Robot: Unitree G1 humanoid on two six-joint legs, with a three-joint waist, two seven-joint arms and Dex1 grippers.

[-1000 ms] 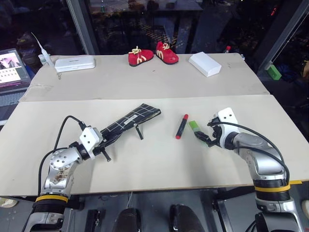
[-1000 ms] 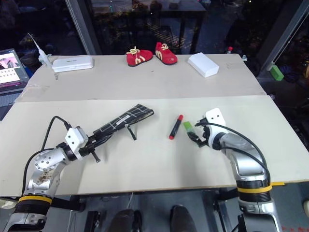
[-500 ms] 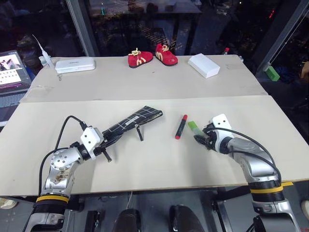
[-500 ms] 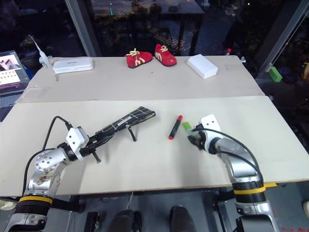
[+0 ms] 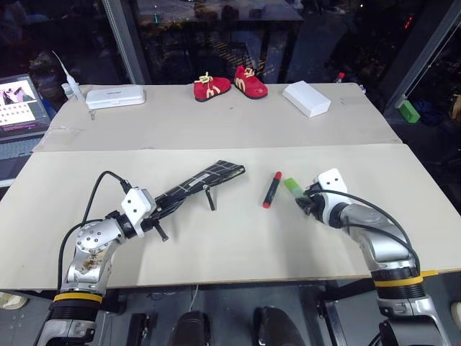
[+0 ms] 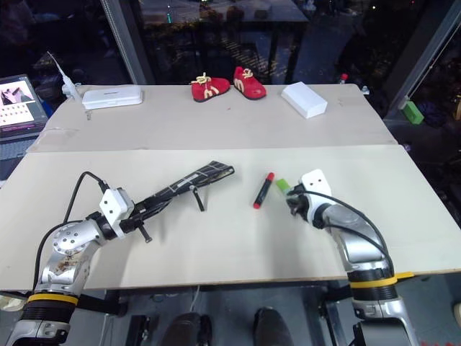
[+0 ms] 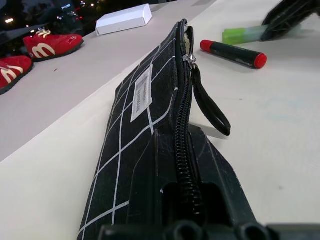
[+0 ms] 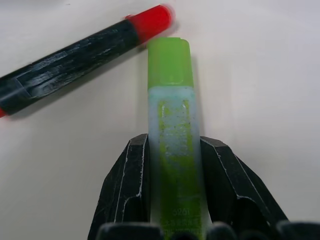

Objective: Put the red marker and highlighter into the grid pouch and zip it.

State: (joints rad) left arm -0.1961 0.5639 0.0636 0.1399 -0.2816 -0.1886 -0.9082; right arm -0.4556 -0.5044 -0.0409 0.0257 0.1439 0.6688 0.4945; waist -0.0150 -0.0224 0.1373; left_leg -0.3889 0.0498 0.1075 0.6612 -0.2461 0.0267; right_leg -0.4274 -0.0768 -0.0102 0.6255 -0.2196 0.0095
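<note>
Two-arm pen-and-pouch scene on a beige table, seen from the head and both wrists. The left gripper, near the table's left front, is clamped on one short end of the grid pouch; the wrist view shows its black fingers pressed against both faces of the fabric just below the zipper. The pouch stands on edge and runs obliquely from the gripper toward the middle of the table, zipper uppermost, with its white label on the visible face and the black pull cord hanging off the slider toward the front edge.

The right gripper, right of the table's centre, grasps the highlighter: both fingers bear on the sides of the translucent green barrel, whose capped end projects beyond the fingertips. The red marker lies flat on the table just beside the highlighter, between it and the pouch's far end, touched by neither gripper.

Along the rear edge lie a pair of red shoes, a white box toward the right rear corner, and a flat white case toward the left rear corner, beside an open laptop.
</note>
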